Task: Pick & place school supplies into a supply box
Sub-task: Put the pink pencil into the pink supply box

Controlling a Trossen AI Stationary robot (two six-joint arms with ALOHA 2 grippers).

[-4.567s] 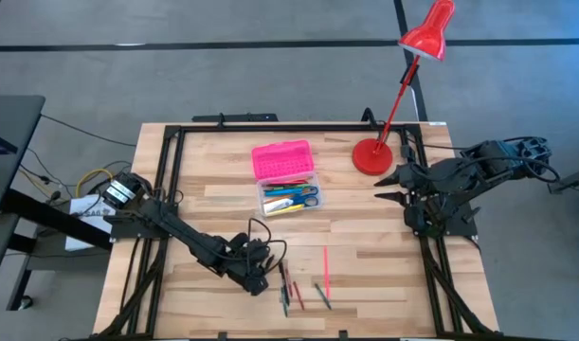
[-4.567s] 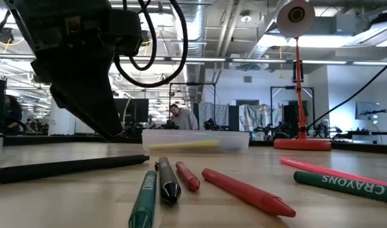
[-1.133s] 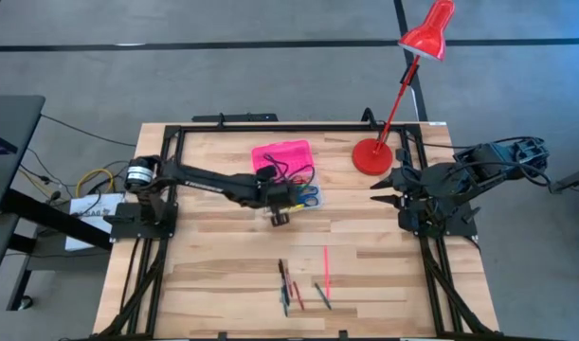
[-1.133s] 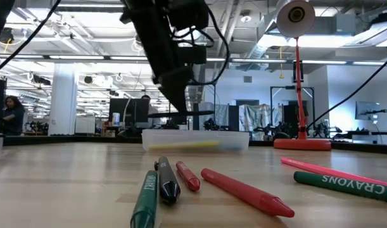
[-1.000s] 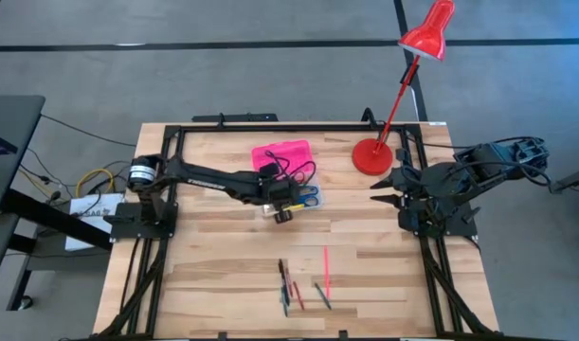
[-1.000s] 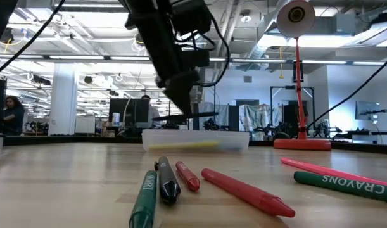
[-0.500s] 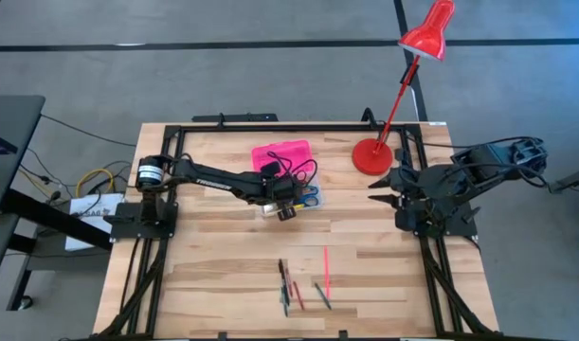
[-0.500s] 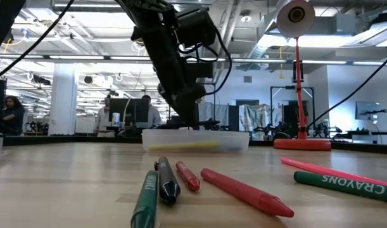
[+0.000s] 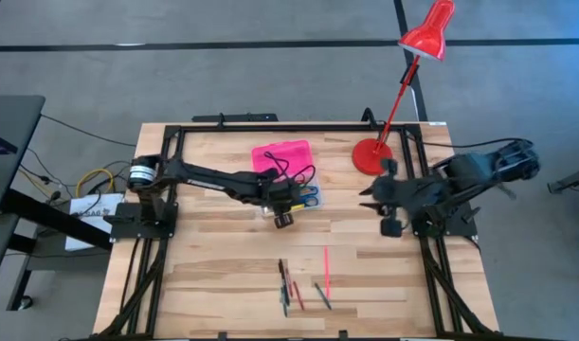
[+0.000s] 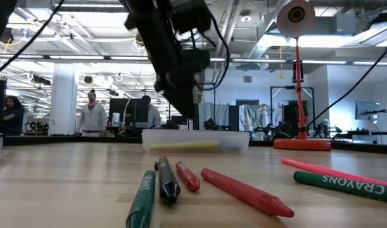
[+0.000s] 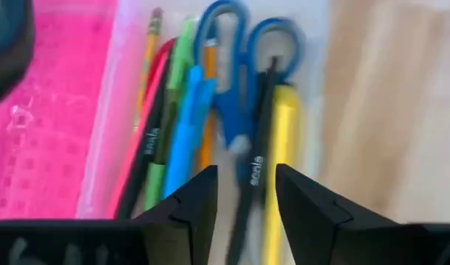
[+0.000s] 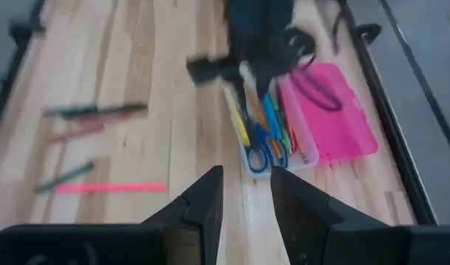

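Observation:
The supply box (image 9: 301, 201) has a clear base and an open pink lid (image 9: 281, 154). It holds blue-handled scissors (image 11: 243, 88), a yellow marker (image 11: 283, 147), a black pen (image 11: 263, 110) and other school supplies. My left gripper (image 11: 247, 188) hangs open just over the box (image 10: 195, 140), its fingers on either side of the black pen, which lies in the base. Several loose pens and crayons (image 9: 303, 282) lie on the wood near the table's near edge. My right gripper (image 9: 365, 201) is open and holds nothing, raised to the right of the box.
A red desk lamp stands on its round base (image 9: 371, 156) at the far right, its head (image 9: 428, 33) leaning beyond the table. Black frame rails (image 9: 166, 204) run along the table's sides. Bare wood lies between the box and the loose pens (image 12: 96, 110).
My left gripper moved to the box with a black pen held level, then rose a little. The pen no longer hangs at its fingers and lies in the box. My right gripper has moved toward the table's left, nearer the box, and a little down.

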